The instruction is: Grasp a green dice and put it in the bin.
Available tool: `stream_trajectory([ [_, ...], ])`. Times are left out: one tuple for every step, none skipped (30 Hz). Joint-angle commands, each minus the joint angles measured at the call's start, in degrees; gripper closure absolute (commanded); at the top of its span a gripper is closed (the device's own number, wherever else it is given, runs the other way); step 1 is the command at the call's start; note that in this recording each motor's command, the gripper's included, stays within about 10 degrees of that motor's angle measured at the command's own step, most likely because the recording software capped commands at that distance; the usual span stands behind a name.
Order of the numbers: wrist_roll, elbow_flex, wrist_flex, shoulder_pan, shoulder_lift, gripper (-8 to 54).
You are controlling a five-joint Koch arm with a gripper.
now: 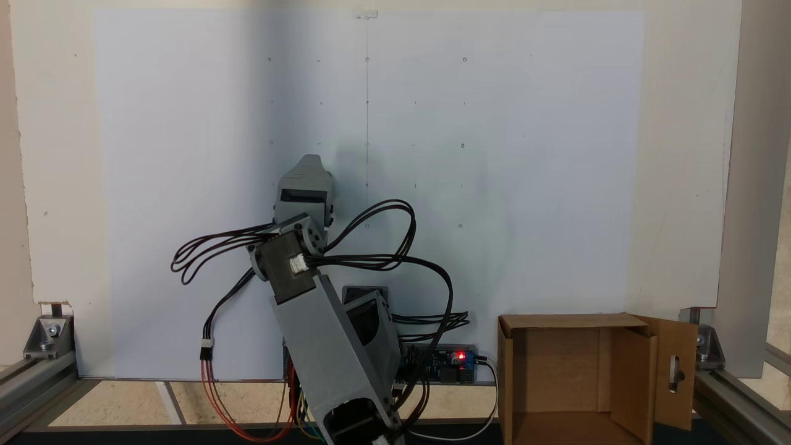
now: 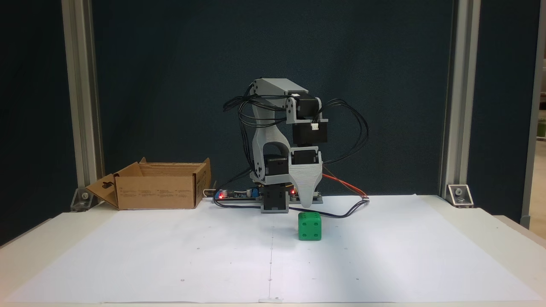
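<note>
- Your green dice sits on the white paper sheet in front of the arm's base, resting flat with a four-pip face toward the camera of the fixed view that looks at the arm head-on.
- The gripper hangs point-down just above and slightly behind the dice in that view; whether the tip touches the cube's top is hard to judge from this angle, though a thin gap seems to show.
- You see only one broad grey jaw face-on, with the other hidden behind it, so I cannot tell whether the jaws are apart or together.
- In the fixed view from above, the gripper points up the frame over the paper, and the dice is hidden beneath it.
- The bin stands at the left of the head-on view, well apart from the dice, its top open and one flap with a slot cutout folded outward.
- From above, the bin is at the lower right, beside the metal frame.
- A small board with a red light lies by the arm's base.
</note>
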Motion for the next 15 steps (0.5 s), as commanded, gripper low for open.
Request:
stream_trajectory([
  [3.43, -1.14, -1.49, 0.44, -1.41, 2.4],
  [3.43, -1.14, -1.58, 0.44, -1.93, 2.4],
  [3.43, -1.14, -1.85, 0.35, -3.16, 2.5],
  [3.43, -1.14, -2.29, 0.26, -4.22, 2.5],
  [3.43, -1.14, -2.72, 0.26, -5.19, 2.5],
  [3.43, -1.14, -2.99, 0.26, -6.06, 2.5],
  [3.43, -1.14, -3.08, 0.18, -6.50, 2.5],
  [3.43, -1.14, -3.25, 0.09, -7.12, 2.5],
  [3.43, -1.14, -3.52, 0.09, -7.47, 2.5],
  [3.43, -1.14, -3.69, 0.00, -7.91, 2.5],
  [3.43, -1.14, -4.13, 0.00, -8.26, 2.5],
  [3.43, -1.14, -4.39, 0.00, -9.05, 2.5],
  [3.43, -1.14, -4.57, 0.00, -9.40, 2.5],
  [3.43, -1.14, -4.66, 0.00, -9.93, 2.6],
  [3.43, -1.14, -4.75, -0.18, -10.55, 2.6],
])
